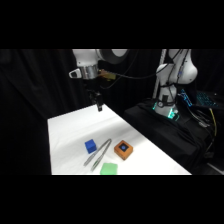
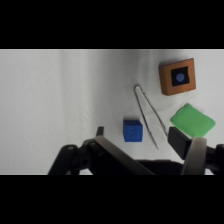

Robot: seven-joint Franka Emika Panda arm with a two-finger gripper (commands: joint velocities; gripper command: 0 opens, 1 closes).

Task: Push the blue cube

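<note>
White table (image 1: 70, 135), dark surround. Tongs (image 1: 99, 154) lie just beside the cube (image 1: 90, 146): a skewed push risks striking them. Claw (image 1: 99, 106) gap: wide open.

My white bench (image 1: 70, 127) carries four things near its front edge. The blue cube (image 1: 90, 146) sits just beside the metal tongs (image 1: 100, 154), with the orange-brown block (image 1: 123, 149) on the tongs' other side. The flat green square (image 1: 108, 169) lies nearest the front edge.

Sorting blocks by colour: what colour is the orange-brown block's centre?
Blue, inside a black square on the orange-brown block; clearest in the wrist view.
</note>
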